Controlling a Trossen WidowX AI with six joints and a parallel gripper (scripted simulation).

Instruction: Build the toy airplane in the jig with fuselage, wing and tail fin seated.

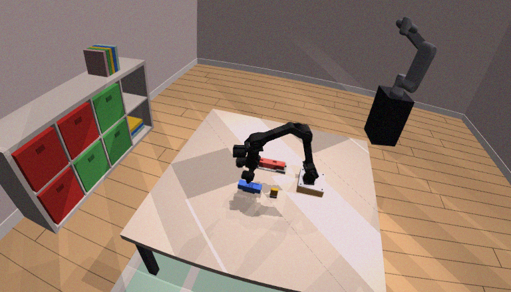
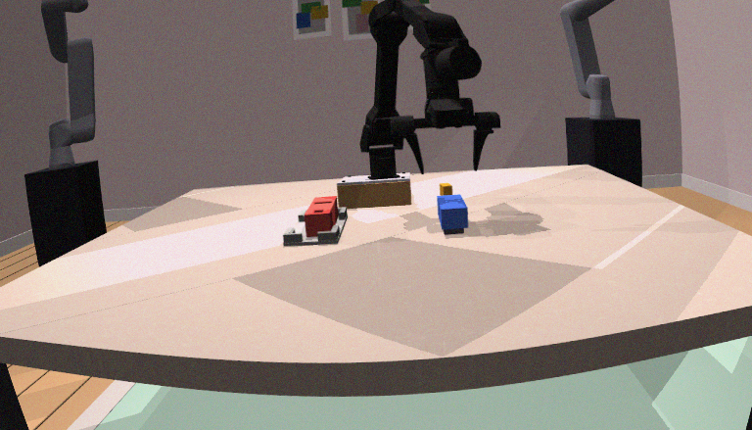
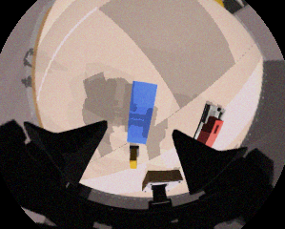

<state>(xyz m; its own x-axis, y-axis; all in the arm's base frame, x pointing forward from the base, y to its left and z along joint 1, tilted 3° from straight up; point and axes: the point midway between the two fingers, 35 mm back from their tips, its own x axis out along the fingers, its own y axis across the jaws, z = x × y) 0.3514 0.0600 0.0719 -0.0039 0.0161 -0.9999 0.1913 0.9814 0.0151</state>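
Observation:
The red fuselage (image 1: 275, 163) (image 2: 321, 217) (image 3: 212, 131) sits in the grey cradle (image 2: 293, 238) (image 3: 211, 109), its top sockets empty as far as I can see. The blue wing (image 1: 249, 186) (image 2: 452, 213) (image 3: 142, 112) rests on the table, raised a little on a dark part beneath it. The small yellow tail fin (image 1: 274, 191) (image 2: 446, 188) (image 3: 133, 164) stands on a dark piece near the wing's end, on the arm-base side. My gripper (image 2: 448, 171) (image 3: 140, 129) is wide open and empty, hanging above the wing, with the wing below and between its fingers in the wrist view.
The arm's base block (image 1: 309, 190) (image 2: 374, 194) (image 3: 162, 176) stands beyond the fin and cradle. The cradle lies to one side of the wing, with a gap between them. A shelf (image 1: 132, 61) and separate grey arms on black pedestals (image 1: 388, 117) (image 2: 603, 145) stand off the table.

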